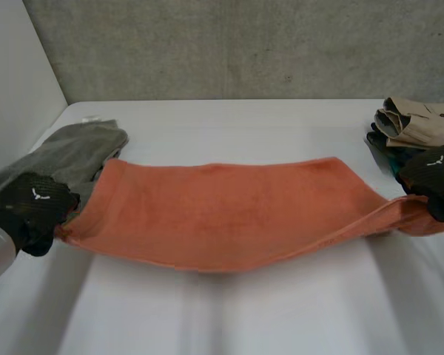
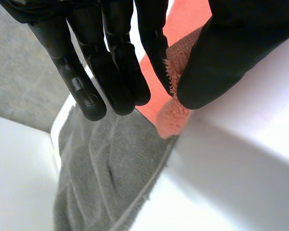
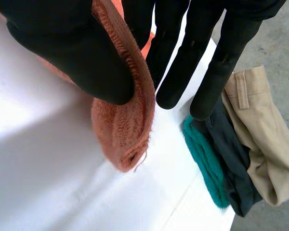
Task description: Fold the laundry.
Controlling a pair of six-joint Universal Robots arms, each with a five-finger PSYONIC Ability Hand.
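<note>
Head view: orange towel (image 1: 222, 214) stretched across mid-bench (image 1: 229, 318) between both hands. Left robot hand (image 1: 33, 207) pinches its 9 o'clock end, thumb against fingers. Right robot hand (image 1: 438, 181) is clamped on the 3 o'clock end (hem bunched under the thumb). Grey towel (image 1: 78, 151) at 10 o'clock, just beside the left end. Clothes pile (image 1: 418, 122) at 2 o'clock.

head view looks down from behind, across the whole white table (image 1: 222, 318) to the concrete wall (image 1: 244, 44). both wrist views sit close, facing the table; all share the orange towel (image 1: 222, 214).
</note>
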